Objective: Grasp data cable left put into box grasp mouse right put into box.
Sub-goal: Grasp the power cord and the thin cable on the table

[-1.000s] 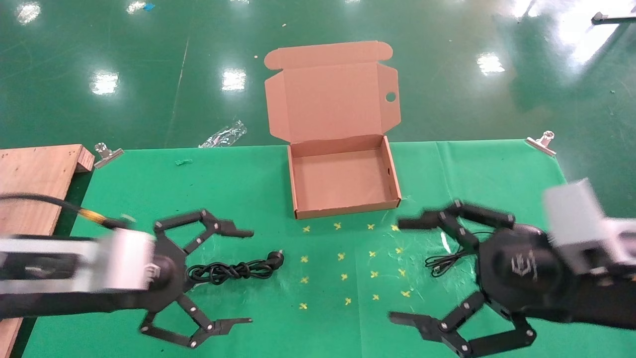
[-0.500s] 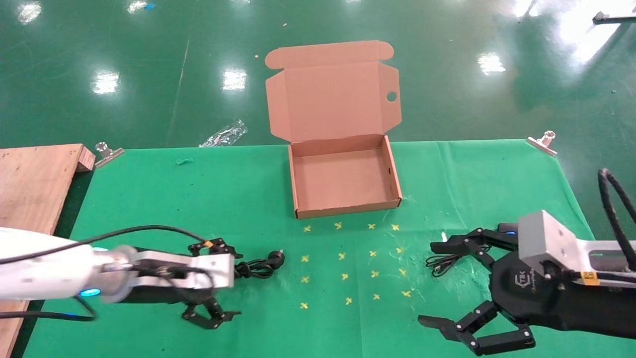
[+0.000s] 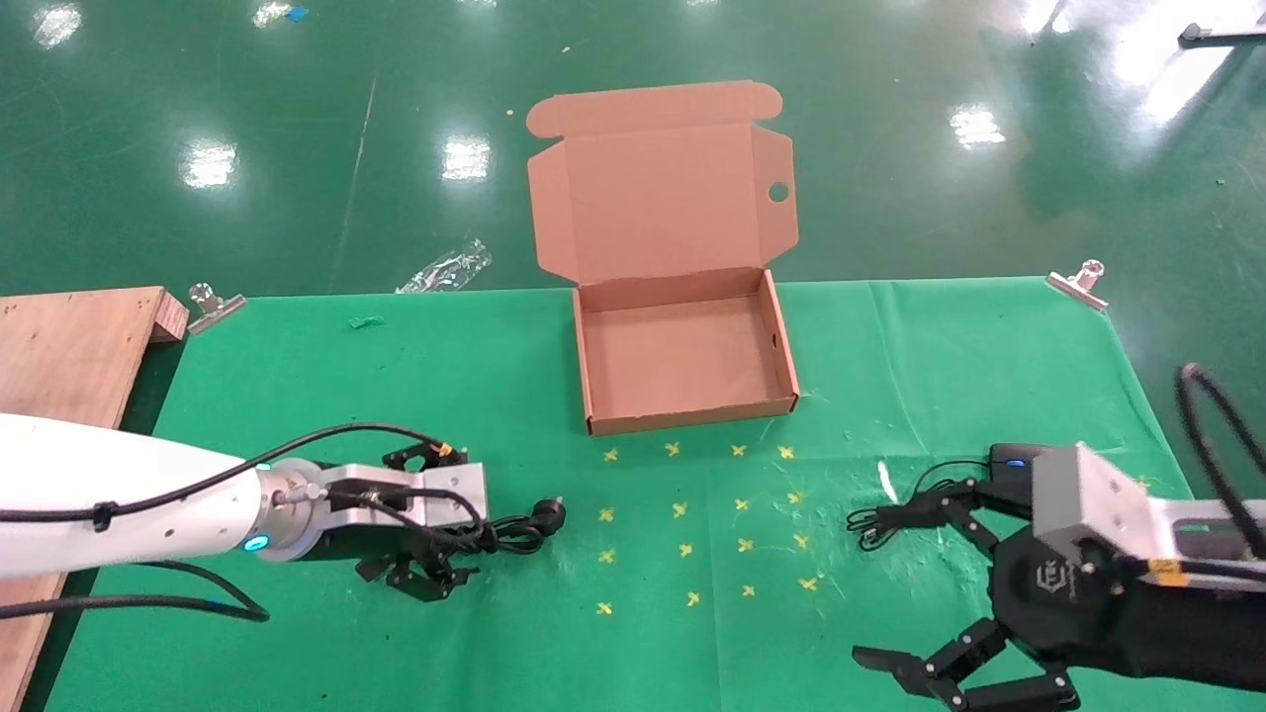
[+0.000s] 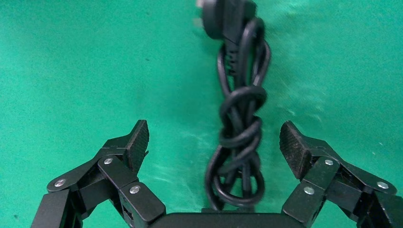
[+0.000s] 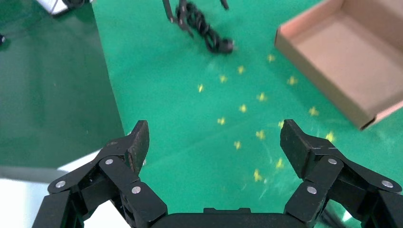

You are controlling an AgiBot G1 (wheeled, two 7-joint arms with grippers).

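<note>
The data cable (image 3: 504, 532) lies coiled on the green cloth at the left, its chunky plug pointing right. My left gripper (image 3: 450, 514) is open and low over it, and in the left wrist view the coil (image 4: 240, 133) lies between the spread fingers of the gripper (image 4: 214, 137). The mouse (image 3: 1011, 457) sits at the right, partly hidden behind my right wrist, with its thin cord (image 3: 890, 519) trailing left. My right gripper (image 3: 880, 585) is open and empty in front of the mouse; its wrist view (image 5: 214, 137) shows only cloth between its fingers. The box (image 3: 682, 420) stands open at the back centre.
A wooden board (image 3: 59, 346) lies at the far left. Metal clips (image 3: 213, 305) (image 3: 1080, 280) hold the cloth's back corners. Yellow cross marks (image 3: 682, 509) dot the cloth before the box. The right wrist view shows the box (image 5: 323, 95) and the cable (image 5: 204, 31) farther off.
My left gripper has turned and come down over the data cable, fingers now astride the coil. My right gripper has come down and back toward the front right, partly uncovering the mouse.
</note>
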